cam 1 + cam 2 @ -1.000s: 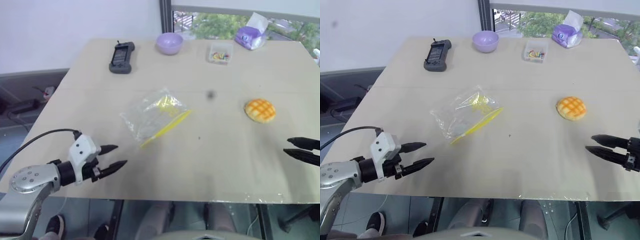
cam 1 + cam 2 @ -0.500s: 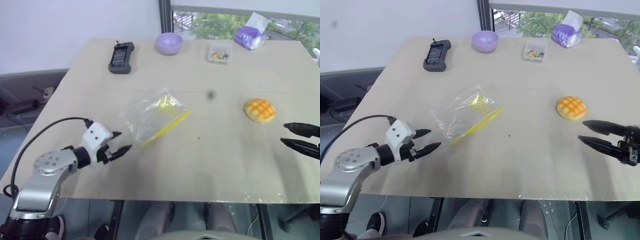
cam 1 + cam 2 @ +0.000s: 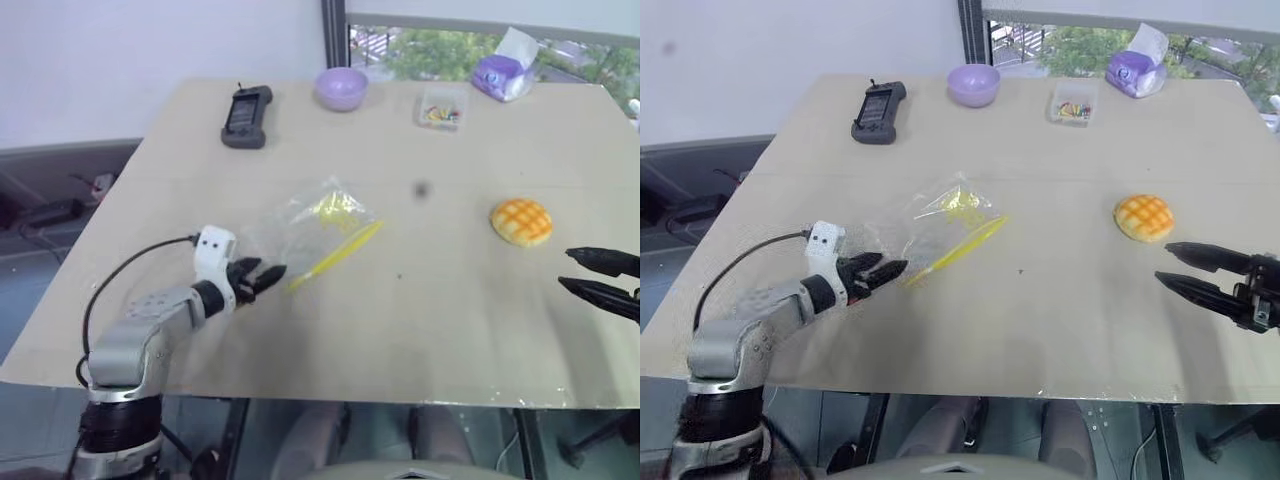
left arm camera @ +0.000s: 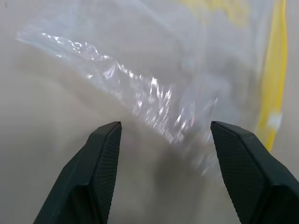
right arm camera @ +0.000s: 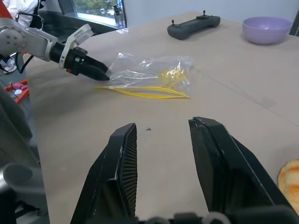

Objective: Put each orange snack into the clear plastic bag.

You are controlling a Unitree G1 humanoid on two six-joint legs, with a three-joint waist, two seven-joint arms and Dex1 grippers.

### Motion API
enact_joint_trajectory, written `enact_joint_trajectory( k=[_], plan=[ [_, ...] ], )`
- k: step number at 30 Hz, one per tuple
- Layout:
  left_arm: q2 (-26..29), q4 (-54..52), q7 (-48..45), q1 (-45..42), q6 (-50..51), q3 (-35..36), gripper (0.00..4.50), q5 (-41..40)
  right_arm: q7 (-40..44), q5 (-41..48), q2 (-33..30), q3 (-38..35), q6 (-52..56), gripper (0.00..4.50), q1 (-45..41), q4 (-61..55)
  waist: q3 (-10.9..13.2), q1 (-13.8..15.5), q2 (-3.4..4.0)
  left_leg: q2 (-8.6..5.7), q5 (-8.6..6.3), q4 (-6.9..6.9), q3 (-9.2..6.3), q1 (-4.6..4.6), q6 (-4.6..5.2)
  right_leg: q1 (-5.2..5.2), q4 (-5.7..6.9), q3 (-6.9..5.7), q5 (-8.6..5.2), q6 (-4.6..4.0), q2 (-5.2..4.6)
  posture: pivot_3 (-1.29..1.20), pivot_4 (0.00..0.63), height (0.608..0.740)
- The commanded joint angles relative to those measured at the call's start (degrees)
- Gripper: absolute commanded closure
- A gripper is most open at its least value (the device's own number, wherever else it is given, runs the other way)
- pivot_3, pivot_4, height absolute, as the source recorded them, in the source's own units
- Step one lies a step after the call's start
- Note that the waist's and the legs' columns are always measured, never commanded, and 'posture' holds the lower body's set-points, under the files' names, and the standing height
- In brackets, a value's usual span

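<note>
Wide pale beige table [image 3: 450, 330]: bare over most of its top. Far edge carrying a dark handheld controller [image 3: 245, 103], a lilac bowl [image 3: 341, 87] and a small clear box of colourful bits [image 3: 442, 105].

Clear plastic bag, crinkly, with a yellow strip along one edge [image 3: 310, 232]: flat at table centre-left, mouth edge toward the near right. Judged very light, limp and slippery; likely to slide or crumple if pushed. Best taken by a pinch on a single film layer near the yellow strip.

Round golden-orange bun with a criss-cross top [image 3: 520, 220]: alone on the right side, well apart from the bag. Judged soft and crushable; gentle grasp across the sides advised.

Left gripper [image 3: 262, 278]: fingers part open, empty, tips at the bag's near corner.

Right gripper [image 3: 1185, 270]: fingers parted, empty, near the bun but clear of it.
</note>
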Motion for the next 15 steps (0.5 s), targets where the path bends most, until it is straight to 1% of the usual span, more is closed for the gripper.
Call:
enact_joint_trajectory(
  k=[1, 3, 5, 8, 11, 12, 15],
  plan=[
    [-4.42, 0.3, 4.5, -1.2, 6.84, 0.55, 1.27, -3.18, -0.47, 0.17, 0.2, -0.16, -1.19, 2.58, -0.21, -0.61, -0.01, 0.07, 0.0, 0.0, -0.03, -0.01, 0.0, 0.18, 0.05, 0.18, -0.02, 0.0, 0.0, 0.0, 0.0, 0.0, 0.15, 0.74],
    [-8.86, 2.73, 8.85, -3.81, 9.4, 1.43, 1.27, -3.01, -0.69, 0.16, 0.11, 0.11, -1.17, 2.58, -0.43, -0.53, -0.04, 0.15, 0.0, -0.01, -0.12, -0.02, -0.01, 0.43, 0.19, 0.48, -0.08, -0.04, -0.02, 0.02, 0.0, 0.0, 0.15, 0.74],
    [-12.19, 5.99, 13.01, -6.09, 11.18, 3.07, 1.27, -2.11, -0.85, 0.19, 0.03, 0.3, -1.15, 2.58, -0.55, -0.5, -0.13, 0.31, 0.07, -0.01, -0.12, -0.02, -0.01, 0.47, 0.19, 0.53, -0.08, -0.04, -0.01, 0.03, 0.0, 0.0, 0.15, 0.74],
    [-14.62, 11.44, 17.69, -8.46, 10.17, 4.82, 1.27, 0.54, -1.07, 0.17, -0.02, 0.62, -1.13, 2.58, -0.75, -0.5, -0.38, 0.75, 0.06, -0.04, -0.12, 0.04, -0.03, 0.54, 0.19, 0.61, -0.08, -0.04, 0.01, 0.09, 0.0, 0.0, 0.15, 0.74],
    [-17.63, 13.6, 20.26, -10.41, 10.57, 8.32, 2.02, -1.15, -1.32, 0.04, 0.15, 1.08, -1.19, 2.58, -0.88, -0.63, -0.73, 0.87, 0.36, -0.03, -0.12, 0.03, 0.02, 0.62, 0.19, 0.66, -0.08, 0.01, 0.01, 0.09, 0.01, 0.0, 0.15, 0.74],
    [-18.28, 13.74, 20.63, -10.92, 11.07, 8.88, 2.45, -1.75, -1.43, 0.03, 0.23, 1.22, -1.19, 2.58, -0.88, -0.73, -0.76, 0.9, 0.4, -0.03, -0.12, 0.03, 0.05, 0.65, 0.19, 0.67, -0.07, 0.03, 0.01, 0.11, 0.01, 0.0, 0.15, 0.74],
    [-20.31, 14.06, 22.08, -12.45, 13.03, 10.81, 3.99, -3.32, -1.83, 0.02, 0.53, 1.57, -1.16, 2.58, -0.86, -1.1, -0.8, 1.08, 0.42, 0.0, -0.12, 0.03, 0.07, 0.65, 0.19, 0.66, -0.07, 0.03, 0.0, 0.11, 0.04, 0.0, 0.15, 0.74]
  ],
)
